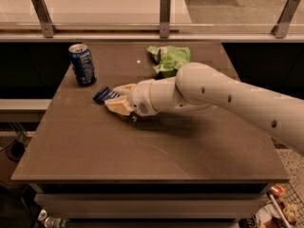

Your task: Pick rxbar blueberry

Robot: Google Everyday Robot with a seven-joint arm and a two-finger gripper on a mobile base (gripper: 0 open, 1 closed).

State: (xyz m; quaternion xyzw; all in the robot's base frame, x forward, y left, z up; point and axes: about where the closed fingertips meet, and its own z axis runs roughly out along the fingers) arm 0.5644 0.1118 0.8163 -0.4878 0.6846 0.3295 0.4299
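Note:
The rxbar blueberry (102,95), a small flat bar in a dark blue wrapper with white lettering, lies on the brown table (142,156) at left of centre. My gripper (115,99) reaches in from the right on a white arm (213,91) and sits low at table level. Its cream fingers (118,107) lie on either side of the bar's right end, shut on it. The bar's left end sticks out past the fingertips. The part between the fingers is mostly hidden.
A blue soda can (82,64) stands upright just behind and left of the bar. A crumpled green snack bag (168,58) lies at the back centre, behind the arm. A rail with metal posts (165,15) runs behind the table.

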